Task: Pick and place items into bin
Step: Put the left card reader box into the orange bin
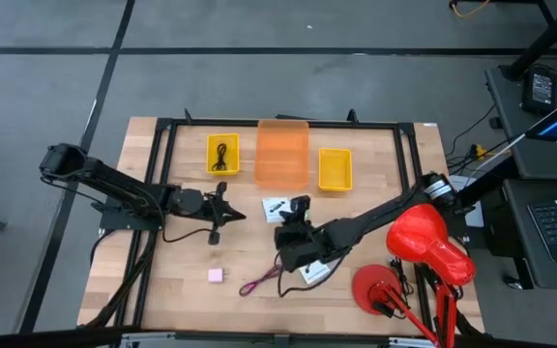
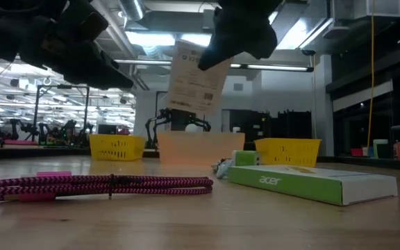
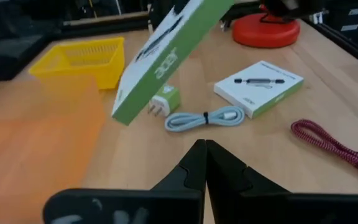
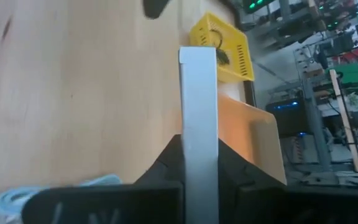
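My right gripper [image 1: 296, 215] is shut on a white card-like box with black print and a green edge [image 2: 193, 80], lifted over the table's middle. A second such box [image 3: 260, 87] lies flat on the table. Near it lie a green cube [image 3: 166, 99], a coiled blue-grey cord [image 3: 204, 118], a maroon cord [image 1: 259, 282] and a pink square [image 1: 217, 275]. A black cord [image 1: 223, 153] lies in the left yellow bin. My left gripper [image 3: 204, 155] is shut and hovers left of the held box, touching nothing. My right gripper pinches the white box between its two fingers [image 4: 166, 165], one on each broad face, seen edge-on [image 4: 197, 124]. In the low view it grips the box's upper end [image 2: 207, 52] from above. The box hangs tilted below the fingers, clear of the table.
Three bins stand in a row along the far side: a yellow bin [image 1: 223, 155], an orange translucent bin [image 1: 282, 153] and another yellow bin [image 1: 335, 169]. A red lamp-like object [image 1: 424, 242] with a round base [image 1: 375, 290] stands at the near right corner.
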